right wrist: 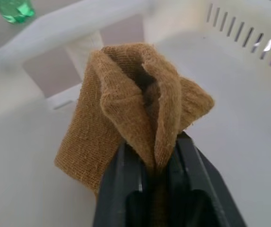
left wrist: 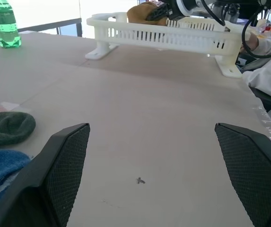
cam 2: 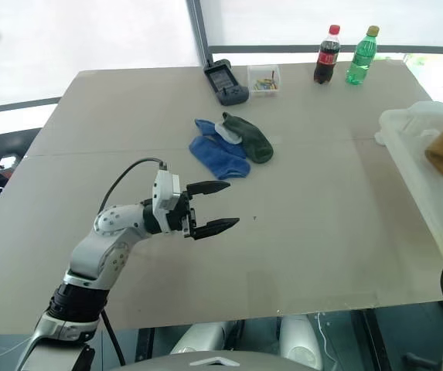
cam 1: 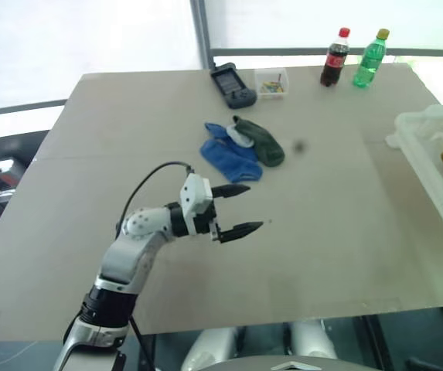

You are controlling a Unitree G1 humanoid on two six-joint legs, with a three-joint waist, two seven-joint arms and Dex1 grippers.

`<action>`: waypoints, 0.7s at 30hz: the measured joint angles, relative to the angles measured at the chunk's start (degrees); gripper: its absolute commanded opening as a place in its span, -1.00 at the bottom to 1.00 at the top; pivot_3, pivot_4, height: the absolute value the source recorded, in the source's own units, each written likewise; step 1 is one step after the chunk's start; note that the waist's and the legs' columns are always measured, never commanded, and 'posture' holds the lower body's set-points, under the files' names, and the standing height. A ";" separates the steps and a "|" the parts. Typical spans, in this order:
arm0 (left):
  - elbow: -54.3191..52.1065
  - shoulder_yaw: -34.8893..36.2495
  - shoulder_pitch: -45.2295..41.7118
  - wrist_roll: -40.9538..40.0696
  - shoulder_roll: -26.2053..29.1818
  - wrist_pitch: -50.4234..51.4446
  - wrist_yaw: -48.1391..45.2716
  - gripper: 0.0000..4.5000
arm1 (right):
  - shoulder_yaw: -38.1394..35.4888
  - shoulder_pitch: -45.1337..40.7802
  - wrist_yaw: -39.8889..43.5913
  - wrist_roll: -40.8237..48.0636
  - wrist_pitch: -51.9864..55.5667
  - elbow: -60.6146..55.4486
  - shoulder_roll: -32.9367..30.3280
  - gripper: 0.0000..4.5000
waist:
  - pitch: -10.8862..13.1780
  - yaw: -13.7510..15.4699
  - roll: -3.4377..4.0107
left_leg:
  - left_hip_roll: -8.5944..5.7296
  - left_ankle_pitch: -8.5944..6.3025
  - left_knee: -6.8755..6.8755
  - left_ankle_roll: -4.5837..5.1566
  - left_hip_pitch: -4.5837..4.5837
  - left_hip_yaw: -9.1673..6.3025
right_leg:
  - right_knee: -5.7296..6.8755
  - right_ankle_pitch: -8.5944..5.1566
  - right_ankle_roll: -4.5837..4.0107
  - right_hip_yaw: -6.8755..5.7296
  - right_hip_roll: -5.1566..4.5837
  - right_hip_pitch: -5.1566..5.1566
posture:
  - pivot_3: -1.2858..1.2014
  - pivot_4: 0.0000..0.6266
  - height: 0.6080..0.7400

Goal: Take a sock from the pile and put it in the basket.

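We see the right gripper (right wrist: 156,161) over the large whitish slotted plastic basket (left wrist: 173,35), its two black fingers pinching a fold of the mustard-yellow fabric sock (right wrist: 135,113). The sock bunches up ahead of the fingers and hangs above the basket's pale floor, with the slotted wall behind it (from the right eye view it shows as a tan lump just inside the basket's rim at the table's right edge). The fingers stand narrowly apart, with cloth between them, so the grasp on the sock is in place.

The left gripper (cam 1: 236,209) hovers over the middle of the beige table (cam 1: 128,139), pointing towards the right, its black fingers spread wide and holding nothing.

What remains of the pile (cam 1: 240,147) lies beyond it, nearer the far edge: a blue sock (cam 1: 227,158) touching a dark green-grey sock (cam 1: 261,141), with a small pale patch between them.

Along the far edge stand a dark handheld device (cam 1: 231,83), a small clear box of coloured bits (cam 1: 272,82), a dark cola bottle with a red cap (cam 1: 334,58) and a green plastic bottle with a yellow cap (cam 1: 370,59), the two bottles just beside each other.
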 measured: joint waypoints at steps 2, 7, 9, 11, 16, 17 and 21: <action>0.00 -0.31 -0.02 0.27 -0.39 -0.02 0.11 1.00 | 0.12 0.41 -1.73 -0.90 0.33 -2.16 0.40 0.27 | 0.00 -0.05 0.01 | 0.00 0.00 0.01 0.00 0.01 0.01 | 0.03 0.00 0.00 0.01 0.00 0.00 | 0.03 -0.52 1.00; 0.21 -0.66 -0.51 0.31 -0.46 -0.10 -0.01 1.00 | -0.96 2.96 -4.00 -0.59 3.62 -11.05 2.50 0.98 | -0.01 -0.14 0.01 | 0.02 0.00 0.04 0.00 0.01 0.00 | 0.06 0.00 0.00 0.01 0.02 0.00 | 0.03 -0.52 1.00; 0.22 -0.64 -0.57 0.31 -0.47 -0.14 0.11 1.00 | -2.79 4.47 -4.40 1.19 5.25 -16.42 4.70 0.98 | -0.01 -0.18 0.02 | 0.02 0.00 0.05 0.00 0.01 0.01 | 0.07 0.00 0.00 0.02 0.02 0.00 | 0.03 -0.52 1.00; 0.24 -0.61 -0.59 0.31 -0.50 -0.12 0.51 1.00 | -4.98 6.41 -4.44 3.69 6.24 -23.76 7.13 0.98 | -0.02 -0.18 0.02 | 0.02 0.00 0.05 0.00 0.00 0.00 | 0.08 0.00 0.00 0.02 0.02 -0.01 | 0.03 -0.52 1.00; 0.29 1.02 -0.48 0.25 -0.37 0.07 2.57 1.00 | -4.62 14.28 -0.28 6.25 3.33 -43.60 8.33 0.98 | -0.02 -0.05 0.03 | 0.00 0.00 0.08 0.00 0.00 -0.08 | 0.08 0.00 0.01 -0.04 0.02 0.00 | 0.03 -0.52 1.00; 0.29 1.80 -0.43 0.15 -0.20 0.41 3.09 1.00 | -3.80 15.51 0.73 6.94 2.68 -47.19 8.94 0.98 | -0.02 -0.07 0.03 | 0.00 0.00 0.08 0.00 0.01 -0.08 | 0.08 0.00 0.01 -0.04 0.02 0.00 | 0.03 -0.52 1.00; 0.29 5.39 -0.56 -1.93 0.21 2.81 5.38 1.00 | 2.42 20.79 6.48 10.43 1.58 -58.01 11.05 0.98 | -0.03 -0.36 0.02 | 0.02 0.00 0.09 0.00 0.07 -0.07 | 0.15 0.00 0.01 -0.02 0.06 0.02 | 0.03 -0.52 1.00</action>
